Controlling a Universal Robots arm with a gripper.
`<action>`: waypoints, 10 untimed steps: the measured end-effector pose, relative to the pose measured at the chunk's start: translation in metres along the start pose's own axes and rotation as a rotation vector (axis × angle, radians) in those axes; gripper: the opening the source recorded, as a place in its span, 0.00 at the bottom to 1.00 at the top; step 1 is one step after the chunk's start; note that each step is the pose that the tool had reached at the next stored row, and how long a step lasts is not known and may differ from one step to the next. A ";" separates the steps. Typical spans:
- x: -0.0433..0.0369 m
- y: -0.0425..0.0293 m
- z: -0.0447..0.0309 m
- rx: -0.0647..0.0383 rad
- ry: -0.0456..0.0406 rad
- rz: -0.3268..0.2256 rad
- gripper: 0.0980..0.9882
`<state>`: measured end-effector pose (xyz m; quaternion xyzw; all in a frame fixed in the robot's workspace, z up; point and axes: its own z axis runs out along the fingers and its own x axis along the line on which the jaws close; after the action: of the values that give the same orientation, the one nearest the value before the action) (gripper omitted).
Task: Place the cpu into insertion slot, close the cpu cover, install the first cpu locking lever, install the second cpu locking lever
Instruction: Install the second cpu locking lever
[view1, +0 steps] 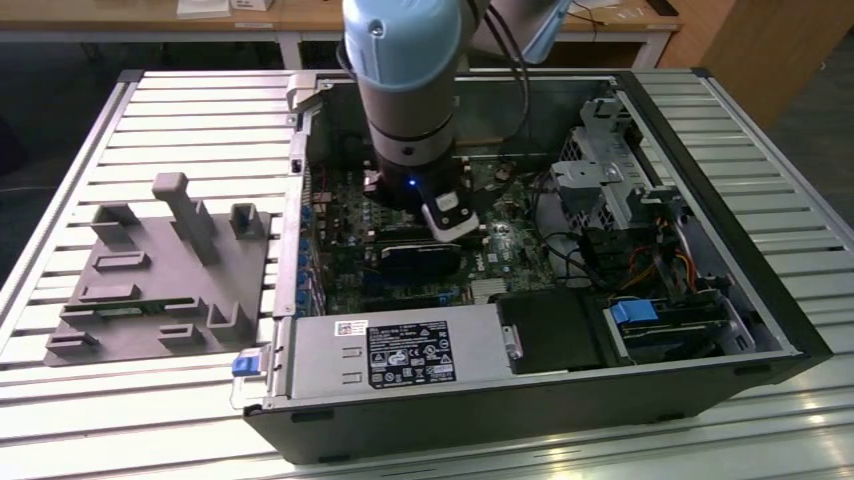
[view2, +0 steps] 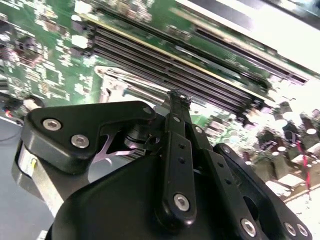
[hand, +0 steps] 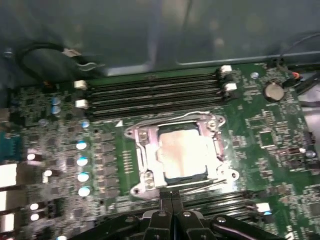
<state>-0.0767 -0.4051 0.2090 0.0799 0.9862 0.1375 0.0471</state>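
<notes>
In the first wrist view the cpu (hand: 182, 152) lies flat in the insertion slot (hand: 223, 123), its silver-grey top showing through the window of the cpu cover (hand: 149, 169), which lies down over it. One thin wire locking lever (hand: 170, 117) runs along the socket's side towards the memory slots. The other lever (hand: 202, 186) runs along the side nearest my gripper (hand: 171, 201). My gripper is shut, fingertips pressed together, at that near edge of the socket. Its linkage and joined tips (view2: 176, 96) also show in the second wrist view, above the board. In the exterior view the gripper (view1: 422, 216) hangs low inside the open computer case.
Long black memory slots (hand: 155, 92) lie beyond the socket, and a row of capacitors (hand: 82, 160) stands beside it. The case holds a power supply (view1: 387, 352) at the front and a drive cage (view1: 601, 185) on the exterior view's right. A grey fixture (view1: 160, 270) sits outside the case.
</notes>
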 end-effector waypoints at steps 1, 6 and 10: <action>-0.0029 0.0004 0.0003 0.000 0.0009 0.000 0.01; -0.0162 0.0025 0.0019 0.005 0.0063 0.002 0.01; -0.0189 0.0069 0.0033 0.029 0.0047 0.000 0.01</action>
<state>-0.0567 -0.4008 0.2091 0.0802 0.9882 0.1232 0.0436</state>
